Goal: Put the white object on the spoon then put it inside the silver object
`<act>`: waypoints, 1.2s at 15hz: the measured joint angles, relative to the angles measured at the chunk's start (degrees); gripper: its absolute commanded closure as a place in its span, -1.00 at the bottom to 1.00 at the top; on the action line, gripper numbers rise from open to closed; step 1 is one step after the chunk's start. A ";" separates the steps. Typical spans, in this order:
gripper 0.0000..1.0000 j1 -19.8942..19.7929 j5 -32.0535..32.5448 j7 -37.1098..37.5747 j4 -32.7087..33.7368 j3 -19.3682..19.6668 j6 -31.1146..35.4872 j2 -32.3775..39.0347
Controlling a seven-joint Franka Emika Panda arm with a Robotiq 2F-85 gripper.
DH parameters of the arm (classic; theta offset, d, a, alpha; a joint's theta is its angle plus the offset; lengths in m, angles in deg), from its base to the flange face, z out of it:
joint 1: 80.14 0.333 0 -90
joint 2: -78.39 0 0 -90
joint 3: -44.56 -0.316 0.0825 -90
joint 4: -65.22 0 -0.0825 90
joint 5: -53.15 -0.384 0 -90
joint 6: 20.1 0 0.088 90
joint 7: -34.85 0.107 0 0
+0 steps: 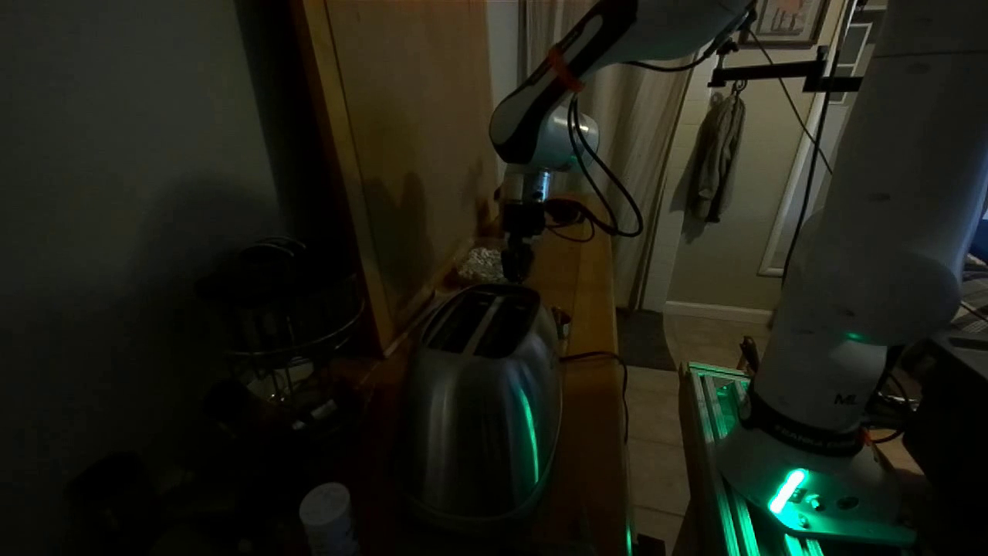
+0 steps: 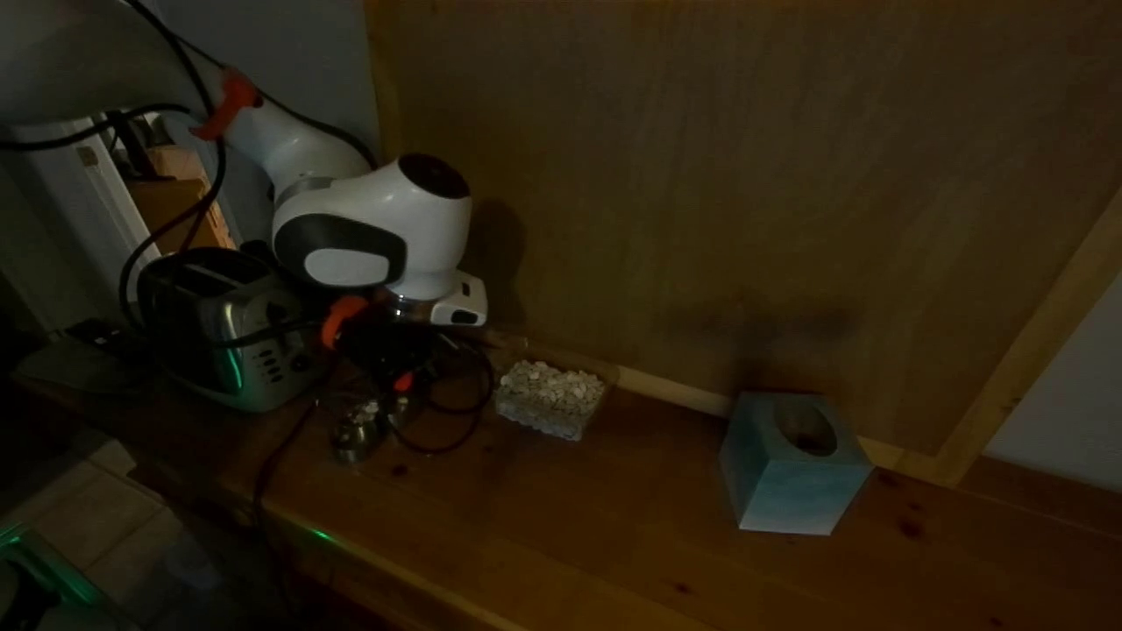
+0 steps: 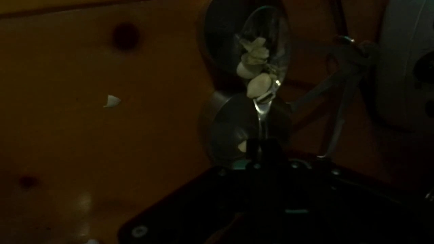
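Note:
My gripper [image 3: 261, 149] is shut on the handle of a spoon [image 3: 266, 25] in the wrist view. Several white flake-like pieces [image 3: 259, 85] lie in its bowl. Below the spoon are two small silver metal cups, an upper one [image 3: 215, 37] and a lower one [image 3: 225, 125]. The bowl overlaps the upper cup, the neck crosses the lower one. A white piece [image 3: 242, 146] shows in the lower cup. The steel toaster [image 1: 486, 401] stands beside the gripper [image 1: 517, 266]. In an exterior view a cup [image 2: 355, 438] shows under the gripper, whose fingertips are hidden among dark cables.
A clear tray of white pieces [image 2: 550, 399] stands by the wooden board. A blue tissue box [image 2: 789, 473] stands further along the counter. A loose white piece [image 3: 111, 101] lies on the wood. A grey branching thing [image 3: 349, 64] lies between cups and toaster. A wire basket [image 1: 293, 340] stands behind the toaster.

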 measured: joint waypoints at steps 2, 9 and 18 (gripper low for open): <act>0.96 0.00 -0.65 -0.80 -0.60 0.00 0.68 -0.01; 0.96 -0.07 -3.98 -6.17 -1.07 0.39 0.69 -0.52; 0.96 -0.31 -6.36 -16.33 -3.00 2.59 -0.69 -2.20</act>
